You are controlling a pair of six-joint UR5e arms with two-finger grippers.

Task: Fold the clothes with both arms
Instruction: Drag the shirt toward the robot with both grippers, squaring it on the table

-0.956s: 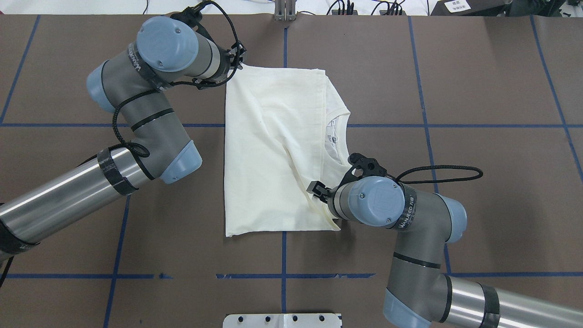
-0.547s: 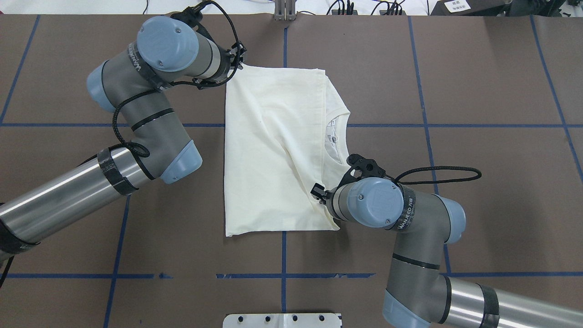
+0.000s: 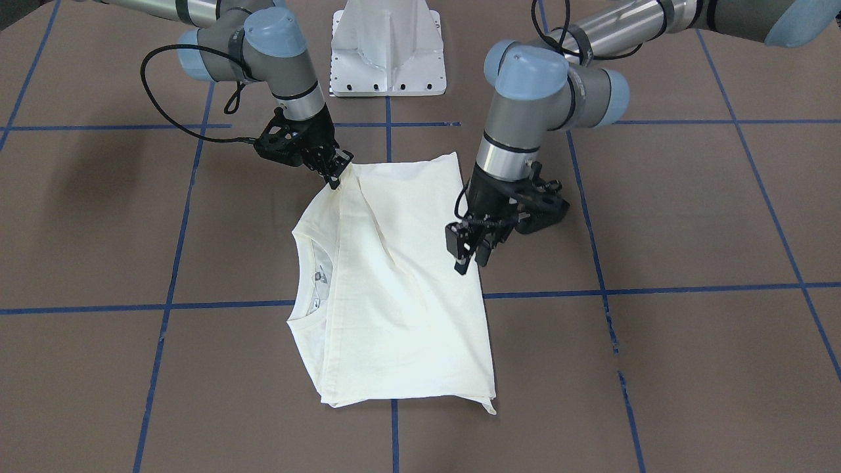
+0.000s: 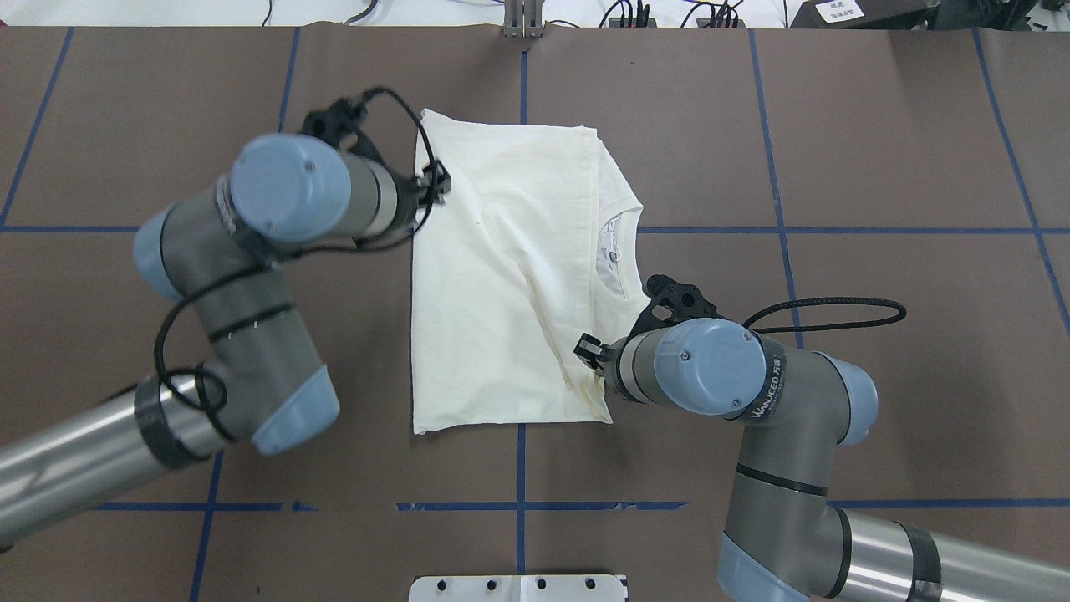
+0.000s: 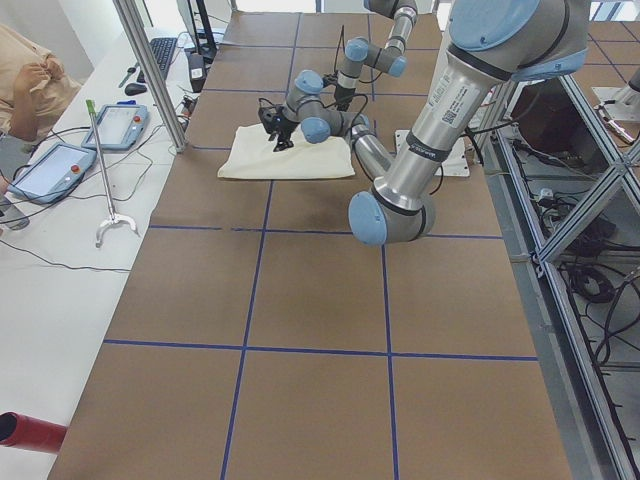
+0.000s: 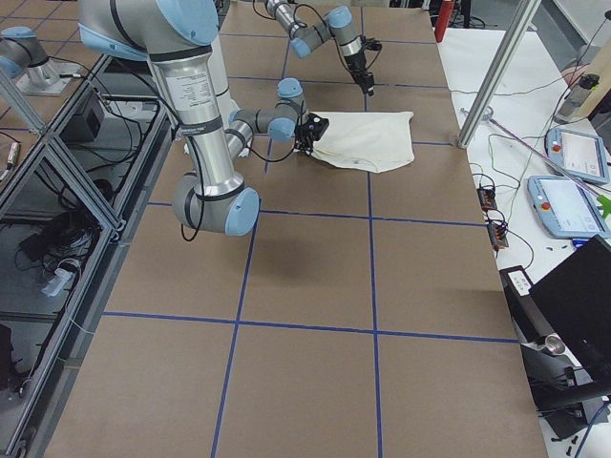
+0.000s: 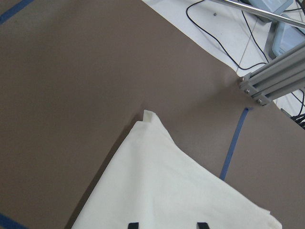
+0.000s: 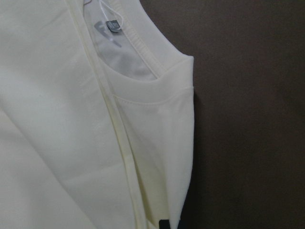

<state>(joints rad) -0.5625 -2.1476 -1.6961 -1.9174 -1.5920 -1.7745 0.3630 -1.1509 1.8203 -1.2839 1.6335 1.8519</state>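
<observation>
Because only one corner of the shirt is held, the next pull can easily go crooked. The shirt lies flat on the table, folded into a long rectangle with a plain side up, and its collar shows at one long edge. The right gripper is closed on the corner just beside the collar, on the robot's side of it, and the cloth rises a little to its fingertips. The left gripper hovers over the long edge opposite the collar, its fingers apart and nothing between them.

If the right arm moves alone, the cloth probably turns around its loose side and the edges do not match any more. The pinch looks thin, so the corner may slip out. It is also possible that only the top layer comes up and the layers below stay behind. A slanted crease runs from the middle of the cloth toward the held corner, and a fold laid over it would likely press it in.

As for writing, a band on the right arm, on the robot's side of the collar, seems to read "WANJEED". A small label sits inside the collar, but its print is too small to read. No lettering shows on the cloth itself.
</observation>
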